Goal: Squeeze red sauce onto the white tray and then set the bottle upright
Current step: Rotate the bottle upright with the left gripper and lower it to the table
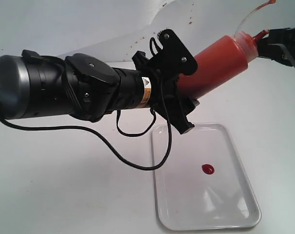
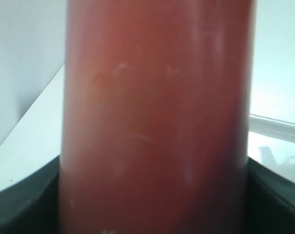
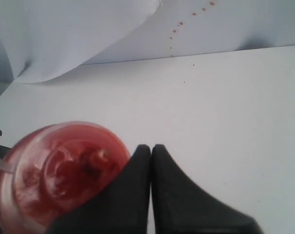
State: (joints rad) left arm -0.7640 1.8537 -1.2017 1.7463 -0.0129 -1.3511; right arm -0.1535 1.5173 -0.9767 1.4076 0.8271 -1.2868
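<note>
the cylindrical translucent red-tinted plastic squeeze bottle (image 1: 220, 63) is held off the table, above the far end of the glossy white rectangular plastic tray (image 1: 186, 207). the left gripper (image 1: 183, 84) is clamped across the bottle's lower body. long axis: tilted, base low toward the left arm, cone nozzle high toward the right gripper (image 1: 279, 46). the right gripper's fingers (image 3: 132, 170) are pressed together with nothing visible between them, just beside the nozzle shoulder. a small round blob of glossy red sauce (image 1: 207, 169) lies on the tray. judgement: the squeeze is done; uprighting falls to the left arm, swinging the base downward.
</note>
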